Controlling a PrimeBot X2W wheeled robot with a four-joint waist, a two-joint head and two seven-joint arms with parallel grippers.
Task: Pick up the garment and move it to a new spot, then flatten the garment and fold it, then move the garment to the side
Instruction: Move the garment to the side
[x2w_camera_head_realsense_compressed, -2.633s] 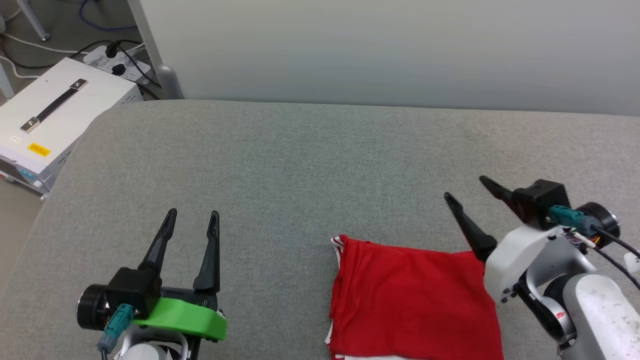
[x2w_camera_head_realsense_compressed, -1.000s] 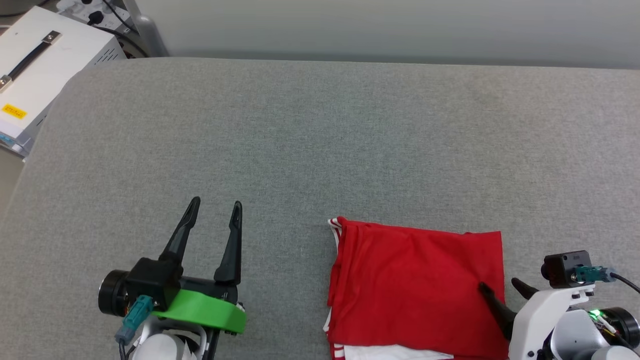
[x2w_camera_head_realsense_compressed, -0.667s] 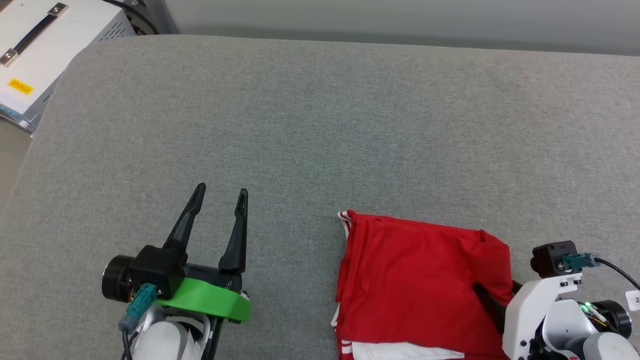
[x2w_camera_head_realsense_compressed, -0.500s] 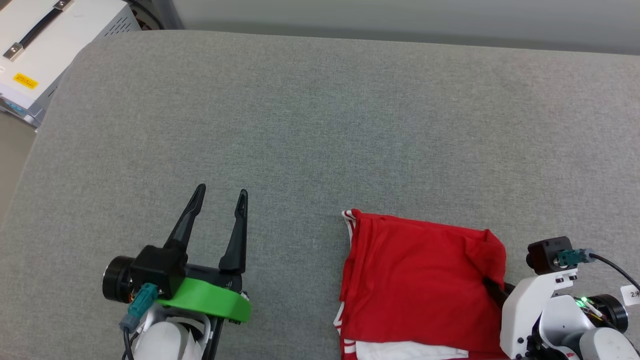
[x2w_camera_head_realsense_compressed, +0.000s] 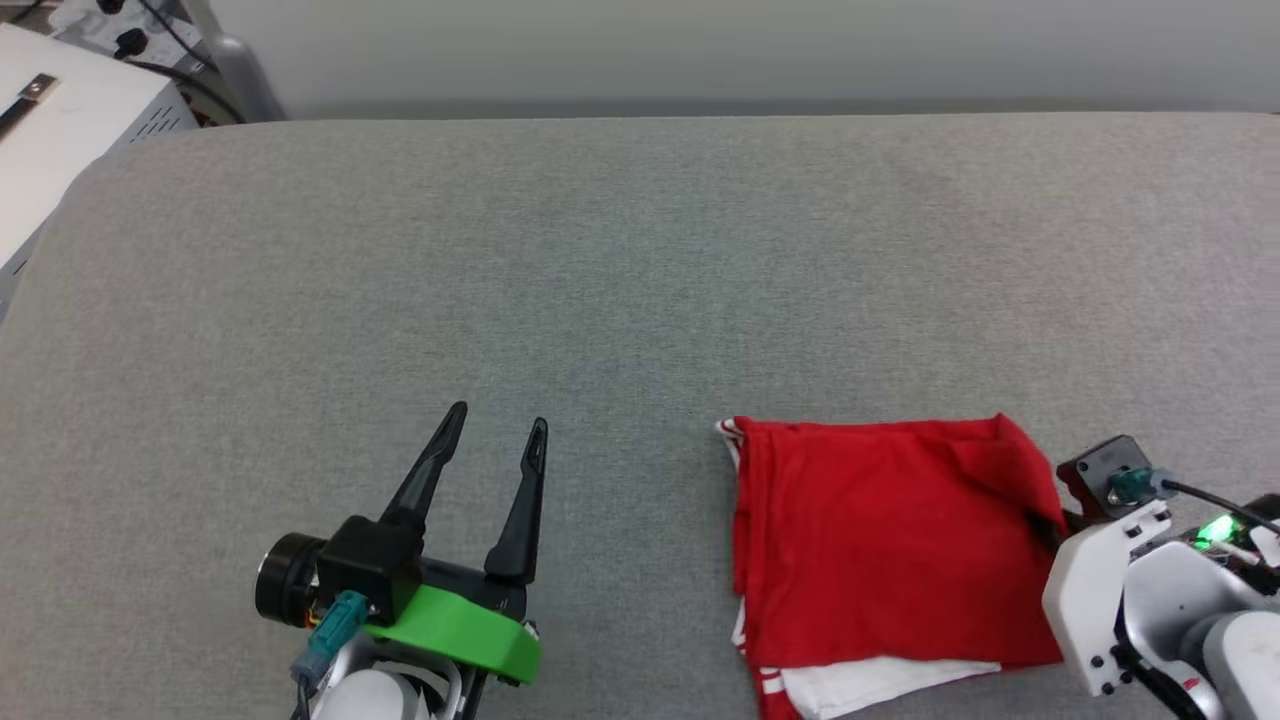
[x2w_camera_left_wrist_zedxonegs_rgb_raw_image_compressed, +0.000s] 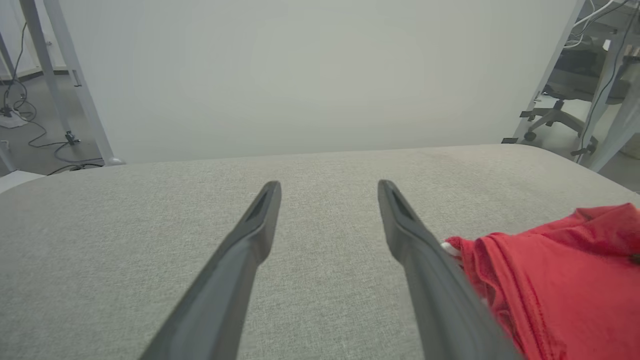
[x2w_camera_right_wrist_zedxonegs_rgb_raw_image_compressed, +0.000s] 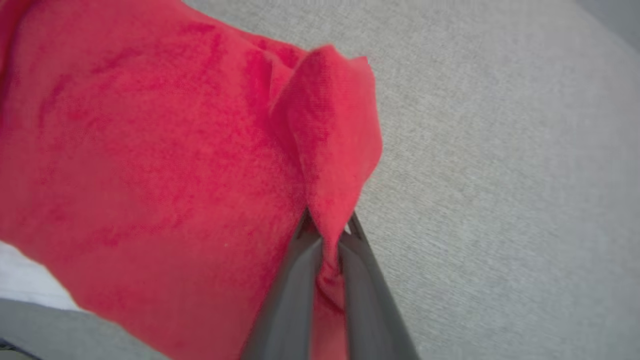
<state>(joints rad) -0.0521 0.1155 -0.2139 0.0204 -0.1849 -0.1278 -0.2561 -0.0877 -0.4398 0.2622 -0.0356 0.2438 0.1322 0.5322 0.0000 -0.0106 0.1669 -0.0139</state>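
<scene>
right end effector (x2w_camera_right_wrist_zedxonegs_rgb_raw_image_compressed: 327, 222) pinched on garment (x2w_camera_right_wrist_zedxonegs_rgb_raw_image_compressed: 150, 150) corner, left end effector (x2w_camera_head_realsense_compressed: 499, 417) spread wide, empty

Head view down over the grey surface (x2w_camera_head_realsense_compressed: 640, 250); right wrist view low, close, left one level across the table; the garment (x2w_camera_head_realsense_compressed: 880, 540) common to all.

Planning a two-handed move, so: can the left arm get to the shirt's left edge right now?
Probably yes: the left gripper is open, and just bare grey surface lies between it and the garment.

Garment (x2w_camera_head_realsense_compressed: 880, 540) rests on table (x2w_camera_head_realsense_compressed: 600, 280), apparently toward its right.
</scene>
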